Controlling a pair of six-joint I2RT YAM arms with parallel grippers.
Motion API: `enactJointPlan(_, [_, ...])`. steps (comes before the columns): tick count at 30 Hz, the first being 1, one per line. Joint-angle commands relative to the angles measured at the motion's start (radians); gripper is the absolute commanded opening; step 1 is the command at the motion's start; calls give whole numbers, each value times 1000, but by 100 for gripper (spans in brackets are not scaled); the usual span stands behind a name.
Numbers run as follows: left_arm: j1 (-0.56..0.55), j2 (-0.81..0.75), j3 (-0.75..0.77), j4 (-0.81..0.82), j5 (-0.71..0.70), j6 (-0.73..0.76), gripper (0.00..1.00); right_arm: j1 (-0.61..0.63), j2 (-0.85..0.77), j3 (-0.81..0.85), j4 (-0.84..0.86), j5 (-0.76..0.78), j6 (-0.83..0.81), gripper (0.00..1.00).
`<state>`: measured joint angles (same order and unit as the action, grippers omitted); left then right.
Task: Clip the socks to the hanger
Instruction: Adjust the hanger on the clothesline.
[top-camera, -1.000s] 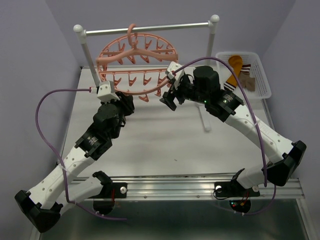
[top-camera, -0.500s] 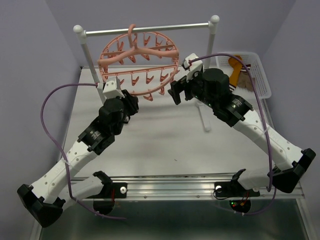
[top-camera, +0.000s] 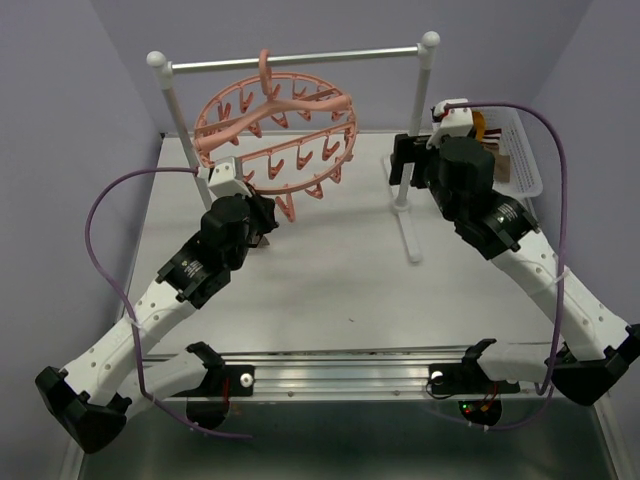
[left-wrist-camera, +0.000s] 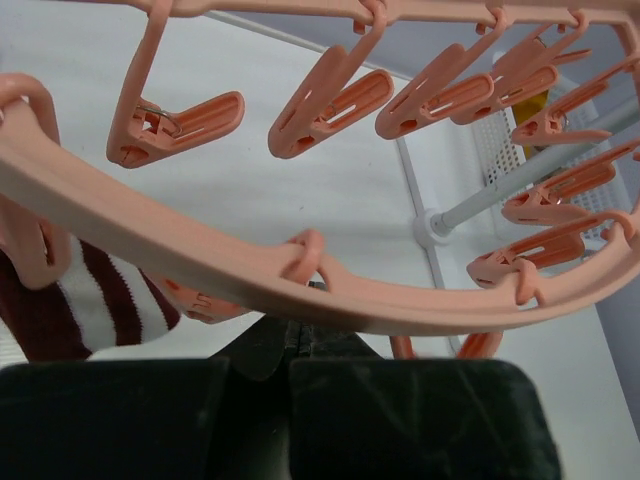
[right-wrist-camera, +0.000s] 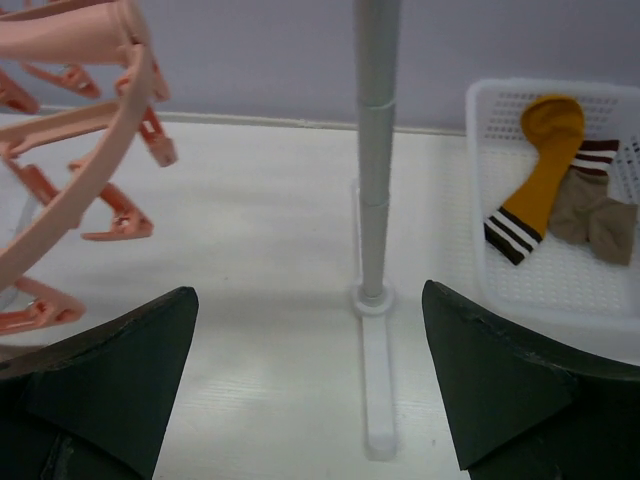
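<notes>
Black fingers of the left gripper (top-camera: 263, 214) (left-wrist-camera: 288, 345) lie pressed together with only a thin seam between them. Their tips sit just under the near-left rim of the hanger (top-camera: 275, 125) (left-wrist-camera: 150, 240), and whether they pinch that rim cannot be told. In the left wrist view a striped sock (left-wrist-camera: 95, 300), maroon and white, shows at the left edge below the ring and partly behind it; what holds it is hidden. The salmon ring hangs tilted by its hook from the rail stand (top-camera: 300, 55), between the two white posts, its clips dangling above the far-left part of the table (top-camera: 330, 280). A broad stretch of white tabletop runs from under the ring to the near edge, between the two arms. Right of the ring, the right gripper (top-camera: 405, 162) (right-wrist-camera: 308, 295) has its fingers spread wide and holds nothing. It faces the stand's right post, whose flat foot runs toward the near side, with a gap between the ring's edge and the post. At the far right, a white basket (top-camera: 528, 165) (right-wrist-camera: 480, 250) sits at the table edge, holding a mustard sock (right-wrist-camera: 545, 160) with a striped cuff and, touching it, a brown sock (right-wrist-camera: 590, 210).
</notes>
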<state>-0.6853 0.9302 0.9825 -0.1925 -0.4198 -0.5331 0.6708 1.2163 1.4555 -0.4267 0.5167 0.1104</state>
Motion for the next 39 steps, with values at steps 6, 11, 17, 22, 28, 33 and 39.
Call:
enactJointPlan(6, [-2, 6, 30, 42, 9, -11, 0, -123, 9, 14, -27, -37, 29, 100])
enactJointPlan(11, [-2, -24, 7, 68, 9, -5, 0, -123, 6, 11, -24, -139, -17, 100])
enactJointPlan(17, [-2, -94, -50, 120, -68, -25, 0, -123, 40, 25, 19, -392, -69, 100])
enactJointPlan(22, [-2, -93, -48, 137, -152, -13, 0, -123, 127, 95, 32, -613, -249, 100])
enactJointPlan(28, [4, -13, -10, 143, -224, -2, 0, -123, 85, -46, 181, -715, -854, 100])
enactJointPlan(33, [35, 22, 15, 146, -237, -14, 0, -123, 127, 57, 138, -787, -989, 100])
enactJointPlan(39, [96, 18, 7, 165, -238, -31, 0, -123, 233, 153, 82, -828, -1159, 99])
